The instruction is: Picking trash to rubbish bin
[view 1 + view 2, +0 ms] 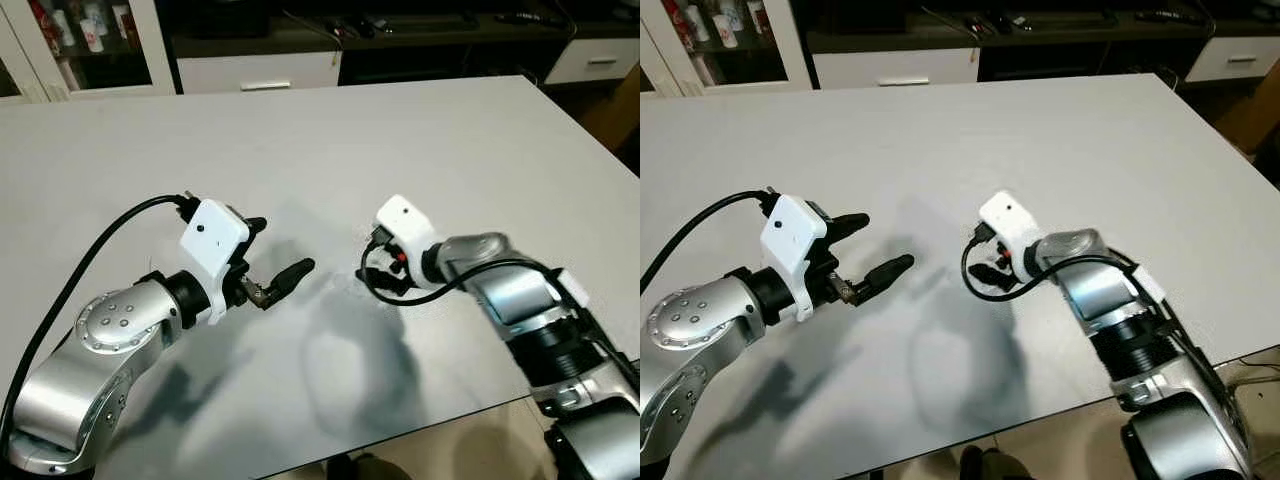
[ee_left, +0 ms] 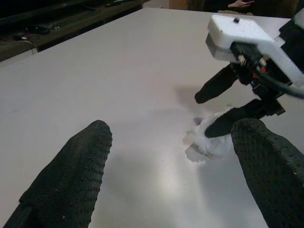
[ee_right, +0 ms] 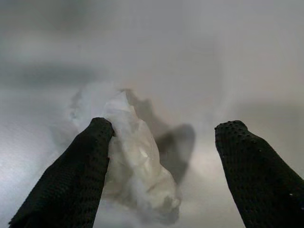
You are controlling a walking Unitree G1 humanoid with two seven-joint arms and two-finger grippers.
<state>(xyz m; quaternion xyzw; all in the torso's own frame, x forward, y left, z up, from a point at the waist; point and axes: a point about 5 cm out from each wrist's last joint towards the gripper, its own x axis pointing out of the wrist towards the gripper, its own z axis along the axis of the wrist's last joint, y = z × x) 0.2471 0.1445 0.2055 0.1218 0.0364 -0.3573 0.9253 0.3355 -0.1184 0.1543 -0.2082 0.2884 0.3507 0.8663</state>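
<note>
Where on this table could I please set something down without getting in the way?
The far half of the grey table, toward the white cabinets, is bare. The near middle is crowded: left claw, right claw and crumpled tissue.

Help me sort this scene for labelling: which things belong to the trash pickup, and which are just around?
Part of the job:
- crumpled white tissue on the table
- right gripper, open, fingers either side of the tissue
- left gripper, open, hovering nearby

Just around:
- white table
- cabinet with bottles
- dark shelf of clutter
</note>
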